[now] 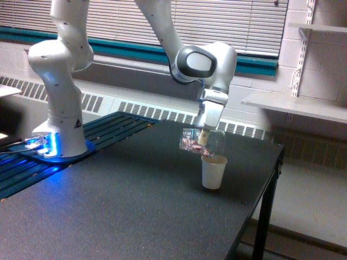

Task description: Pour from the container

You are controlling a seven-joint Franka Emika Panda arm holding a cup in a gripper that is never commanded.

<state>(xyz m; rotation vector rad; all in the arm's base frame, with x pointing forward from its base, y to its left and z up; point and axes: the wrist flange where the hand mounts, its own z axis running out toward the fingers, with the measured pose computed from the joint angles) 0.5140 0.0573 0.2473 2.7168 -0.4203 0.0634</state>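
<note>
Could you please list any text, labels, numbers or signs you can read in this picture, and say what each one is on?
No words or numbers can be read.
A small black triangular sign sits on the robot base; its symbol is too small to make out.
The white paper cup, the clear cup held by the tool and the table show no markings.

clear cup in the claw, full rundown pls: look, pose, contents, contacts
The clear cup is small, see-through, plastic-looking. It lies tipped roughly on its side in the air, held by the claw from above. Pinkish-brown bits sit along its lower wall toward the exterior view's left. Its end on the exterior view's right hangs just above the rim of the upright white paper cup on the dark table. Whether the two cups touch cannot be told. No falling bits are visible.
</note>
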